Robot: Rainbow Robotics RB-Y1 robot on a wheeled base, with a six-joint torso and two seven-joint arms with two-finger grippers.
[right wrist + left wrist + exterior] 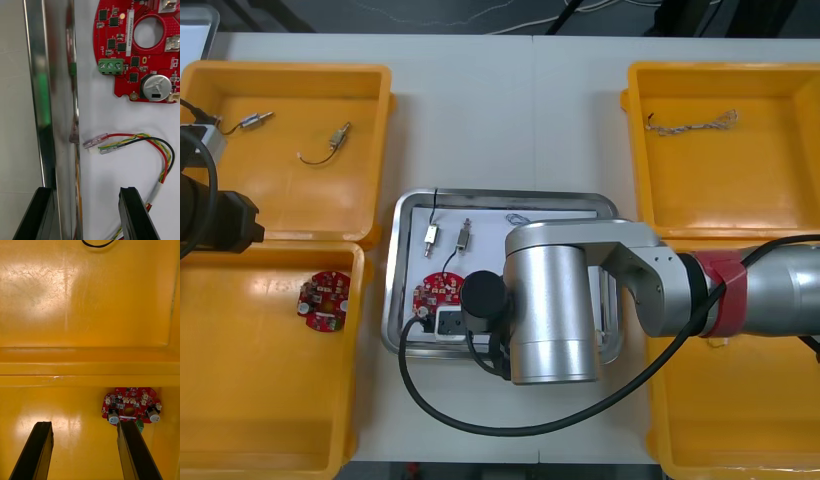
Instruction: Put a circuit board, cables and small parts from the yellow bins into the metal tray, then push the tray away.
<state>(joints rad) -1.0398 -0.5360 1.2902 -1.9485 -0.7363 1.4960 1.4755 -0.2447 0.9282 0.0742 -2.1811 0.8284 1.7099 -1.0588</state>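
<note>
Astride the metal tray [48,112] rim, right end effector [86,191] spread wide, holding nothing, left end effector [84,425] released

The metal tray [48,75] gleams mirror-shiny; yellow bins [740,190] are glossy, scuffed plastic.

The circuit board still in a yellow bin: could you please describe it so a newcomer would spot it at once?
Look to the robot's left and take the nearer yellow bin. The round red circuit board lies near its far right corner, just beyond the open left gripper. Unlike the other board in the metal tray, it lies alone on bare yellow plastic.
</note>
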